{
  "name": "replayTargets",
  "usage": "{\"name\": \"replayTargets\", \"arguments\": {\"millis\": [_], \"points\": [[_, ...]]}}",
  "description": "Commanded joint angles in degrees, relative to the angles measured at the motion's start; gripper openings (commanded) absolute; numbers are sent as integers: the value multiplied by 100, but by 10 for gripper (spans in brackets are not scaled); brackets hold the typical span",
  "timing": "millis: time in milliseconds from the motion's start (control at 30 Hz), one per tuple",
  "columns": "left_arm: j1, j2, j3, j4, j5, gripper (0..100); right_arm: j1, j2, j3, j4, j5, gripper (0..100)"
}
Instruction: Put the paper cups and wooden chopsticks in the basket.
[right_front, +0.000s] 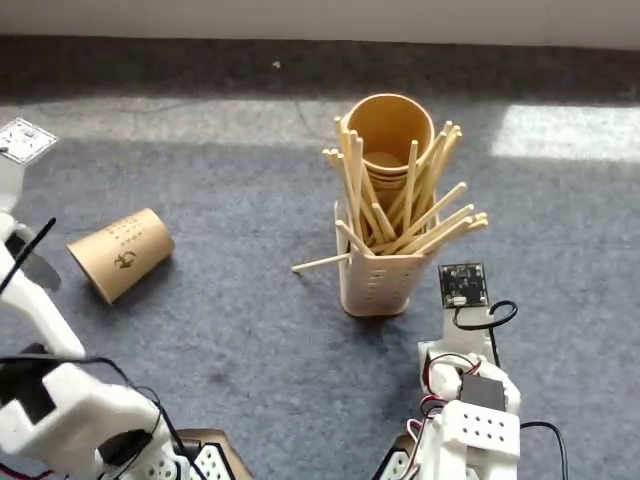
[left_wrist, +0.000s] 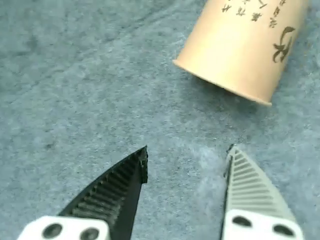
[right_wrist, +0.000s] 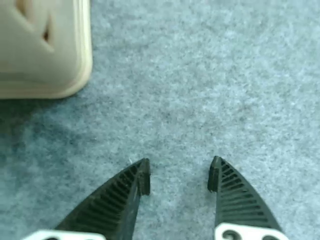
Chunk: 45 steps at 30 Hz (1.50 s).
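Grey carpet (right_front: 250, 350) all round, and both arms sit at its near edge. Closest in, the left gripper (left_wrist: 188, 150) hovers low over bare carpet, jaws apart. The fallen paper cup (left_wrist: 240, 45) lies on its side just ahead, toward the left edge. Over on the other side the right gripper (right_wrist: 180, 162) is spread too, nothing between its jaws, with the basket (right_wrist: 45, 60) just beside it.

Mid-carpet, that basket stands upright, bristling with wooden chopsticks (right_front: 400, 215), a second cup (right_front: 388, 125) nested at its far end. One stray chopstick (right_front: 320, 264) pokes out from its side toward the fallen cup.

Now the danger: the fallen cup is round and could roll off at a nudge, or crumple under a hard squeeze. The splayed sticks bar the basket's mouth, and knocking them might tip the tall basket.

Far edge: a dark strip, with sunlight at the right corner.
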Motion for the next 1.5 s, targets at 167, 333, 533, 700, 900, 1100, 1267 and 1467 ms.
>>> {"name": "replayTargets", "arguments": {"millis": [167, 333, 533, 700, 900, 1100, 1267, 1467], "points": [[136, -1886, 2554, -2259, 1547, 348, -84, -13, 57, -84, 70, 202], [259, -2088, 2536, -2031, 3965, 367, -84, -13, 57, -84, 70, 202], [1103, -1560, 3125, -2444, 4651, 366, -84, -13, 66, -75, 70, 202], [1385, -910, 3354, -3024, 5108, 365, -84, -13, 66, -75, 70, 202], [1411, -119, 3336, -3534, 5073, 335, -84, -13, 66, -75, 70, 202], [1903, 57, 3327, -3868, 3569, 4, -84, -13, 66, -75, 70, 202], [1974, 48, 2809, -3798, 3332, 5, -84, -13, 66, -75, 70, 202], [2396, 48, 242, -2426, 3191, 5, -84, -13, 66, -75, 70, 202]]}}
